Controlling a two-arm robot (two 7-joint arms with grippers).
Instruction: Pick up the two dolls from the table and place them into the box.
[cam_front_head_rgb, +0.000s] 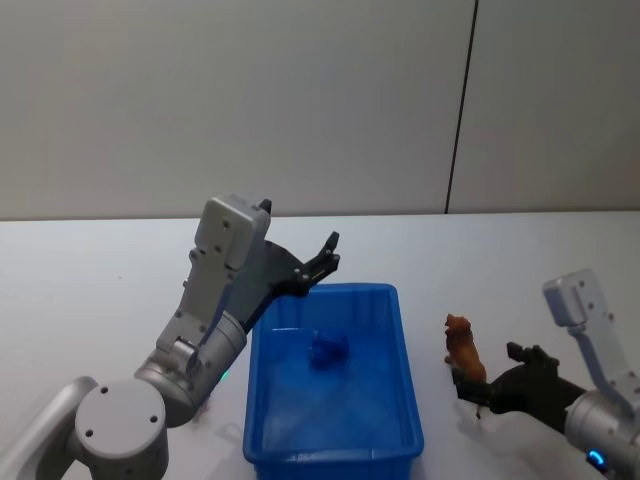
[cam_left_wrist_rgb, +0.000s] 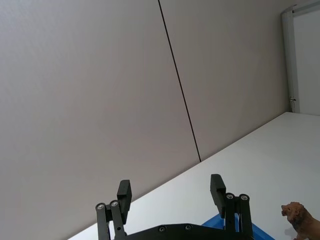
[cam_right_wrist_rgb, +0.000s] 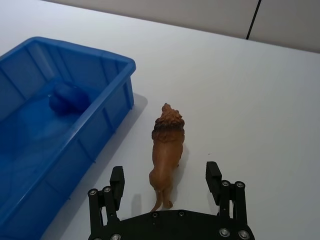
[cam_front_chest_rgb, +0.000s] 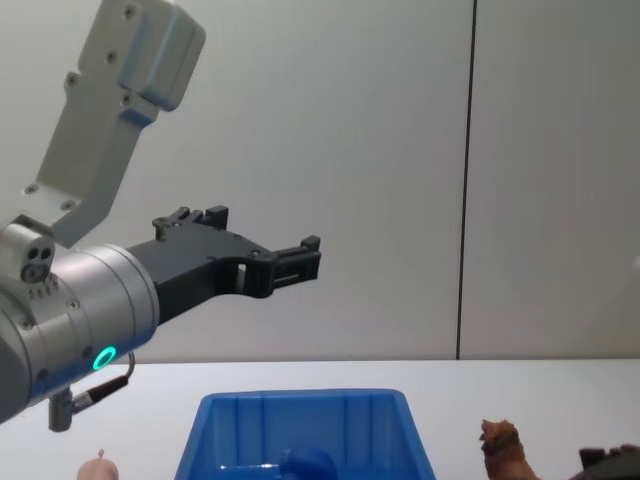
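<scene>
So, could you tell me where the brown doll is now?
In the head view, the brown doll stands on the table right of the box, its rear between the fingers of the open right gripper.

1. This looks like a bare robot lab or test room, not a home.
2. A plain pale wall (cam_front_head_rgb: 250, 100) fills the upper half of the head view, split by one dark vertical seam (cam_front_head_rgb: 460, 110) right of centre.
3. A wide white table (cam_front_head_rgb: 100, 270) spans the lower half, with a grey robot arm (cam_front_head_rgb: 215, 300) at lower left.
4. The left wrist view shows a white door frame (cam_left_wrist_rgb: 289, 60) against the wall.
</scene>
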